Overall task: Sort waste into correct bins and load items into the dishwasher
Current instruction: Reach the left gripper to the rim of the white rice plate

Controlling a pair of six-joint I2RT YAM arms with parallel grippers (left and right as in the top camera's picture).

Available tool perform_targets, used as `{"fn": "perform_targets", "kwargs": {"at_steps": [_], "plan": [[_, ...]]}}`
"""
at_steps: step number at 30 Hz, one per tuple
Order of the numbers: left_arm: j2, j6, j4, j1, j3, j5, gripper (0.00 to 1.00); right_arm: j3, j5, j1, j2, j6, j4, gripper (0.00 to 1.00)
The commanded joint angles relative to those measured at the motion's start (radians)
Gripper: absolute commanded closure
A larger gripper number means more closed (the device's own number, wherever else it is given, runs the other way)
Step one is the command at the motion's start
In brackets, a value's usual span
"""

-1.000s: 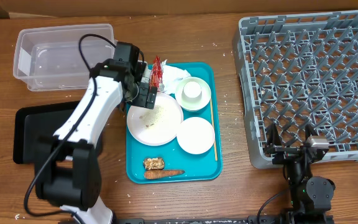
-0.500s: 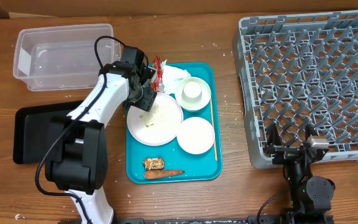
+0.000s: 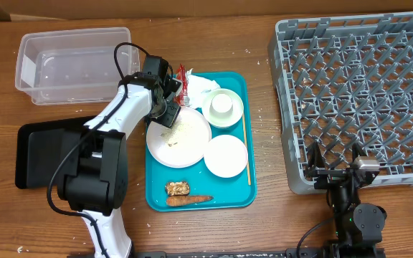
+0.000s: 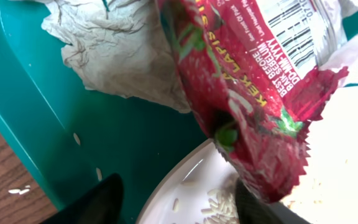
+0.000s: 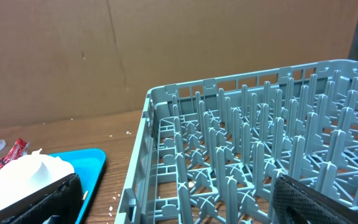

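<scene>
A red snack wrapper (image 3: 181,77) lies at the far left corner of the teal tray (image 3: 236,193), beside a crumpled white napkin (image 3: 201,87). My left gripper (image 3: 171,100) is open just short of it, over the rim of the large white plate (image 3: 180,140) with rice grains. In the left wrist view the wrapper (image 4: 247,81) hangs just ahead of the open fingers (image 4: 179,196), its lower tip near the right finger; the napkin (image 4: 123,56) is behind. My right gripper (image 3: 333,155) is open and empty at the near edge of the grey dish rack (image 3: 364,86).
The tray also holds a green bowl (image 3: 223,107) with a white cup in it, a small white plate (image 3: 226,155), a chopstick (image 3: 246,147), a carrot (image 3: 188,200) and a brown food piece (image 3: 177,188). A clear bin (image 3: 70,61) and a black bin (image 3: 38,154) stand at left.
My left gripper has moved down and slightly right, closer to the red wrapper, and the arm has swung with it. The right arm has not moved.
</scene>
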Motion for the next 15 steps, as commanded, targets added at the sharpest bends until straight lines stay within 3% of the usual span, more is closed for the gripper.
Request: {"fn": "perform_targets", "kwargs": {"at_steps": [1,5,15], "plan": [[0.016,0.015,0.002,0.001,0.018,-0.015,0.46,-0.01,0.006,-0.003,-0.009,-0.003,0.006,0.0],[0.016,0.014,0.006,0.0,0.018,-0.013,0.47,-0.01,0.006,-0.003,-0.009,-0.003,0.006,0.0],[0.016,0.011,-0.012,0.0,0.019,0.01,0.66,-0.01,0.006,-0.003,-0.009,-0.003,0.006,0.0]]}}
